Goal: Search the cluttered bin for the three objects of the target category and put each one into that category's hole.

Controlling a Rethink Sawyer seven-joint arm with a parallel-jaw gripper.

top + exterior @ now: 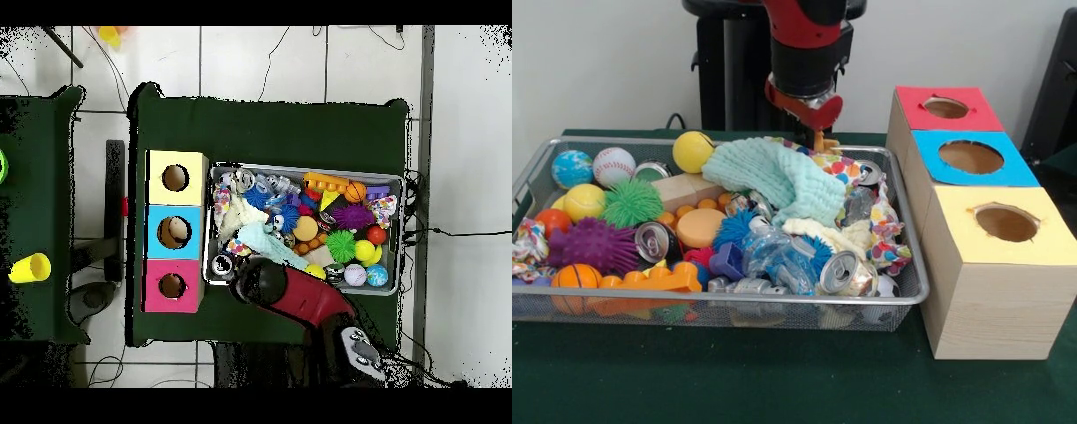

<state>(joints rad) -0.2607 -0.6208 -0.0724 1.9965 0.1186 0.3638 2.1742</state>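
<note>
A wire mesh bin (733,299) holds mixed clutter. Among it are crushed drink cans (846,272), (651,240), a yellow ball (693,151), a baseball (613,165), a green spiky ball (631,203) and a mint knitted cloth (777,181). To the bin's right stand three wooden boxes, each with a hole in its top: red (914,110), blue (1020,172) and yellow (1050,238). My gripper (823,140) hangs low over the bin's far rim, just behind the mint cloth and a dotted cloth (840,166). In the overhead view the arm's wrist (262,283) covers it.
More balls lie at the bin's left: a globe ball (571,168), a purple spiky ball (593,243) and a small basketball (576,276). Orange plastic toys (653,281) and a wooden block (684,188) sit mid-bin. Green cloth (777,380) covers the table.
</note>
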